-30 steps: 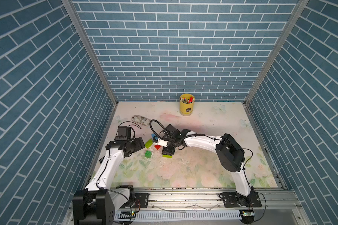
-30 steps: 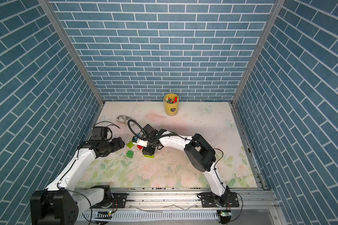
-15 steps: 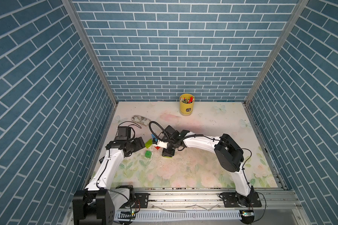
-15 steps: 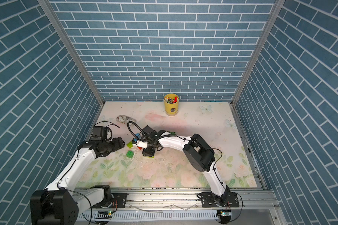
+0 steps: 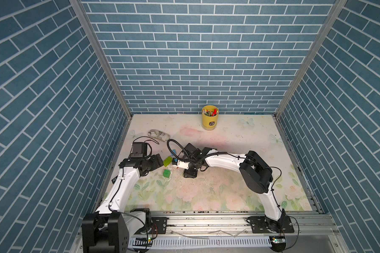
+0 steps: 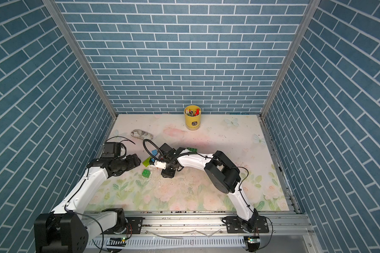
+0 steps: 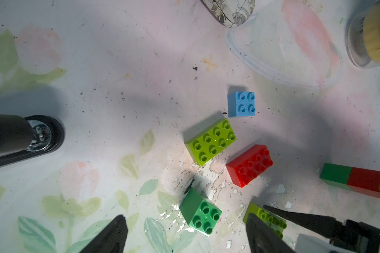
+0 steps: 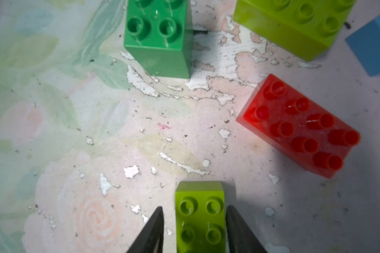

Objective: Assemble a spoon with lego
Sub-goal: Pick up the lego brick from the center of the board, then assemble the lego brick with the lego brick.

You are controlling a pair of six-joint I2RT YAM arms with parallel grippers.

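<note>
Loose lego lies at the mat's left-middle. The left wrist view shows a light-blue square brick [image 7: 241,104], a lime oblong brick [image 7: 211,141], a red oblong brick [image 7: 249,165] and a green square brick [image 7: 201,212]. A joined green-red-green row [image 7: 360,181], the spoon's stem, lies to one side. My left gripper [image 7: 189,232] is open, with the green square just ahead of its fingers. My right gripper [image 8: 194,207] straddles a second lime brick [image 8: 200,214] resting on the mat. One finger is against the brick and a thin gap shows at the other. Both top views show the right gripper [image 5: 190,174] low over the mat.
A yellow cup of pens [image 5: 209,117] stands at the back centre. A patterned grey object [image 5: 159,134] lies at the back left, behind the bricks. Blue brick-pattern walls close in the mat on three sides, and a metal rail [image 5: 206,221] runs along the front.
The right gripper's jaws have narrowed around the lime brick. The left arm and the loose bricks have not moved.
</note>
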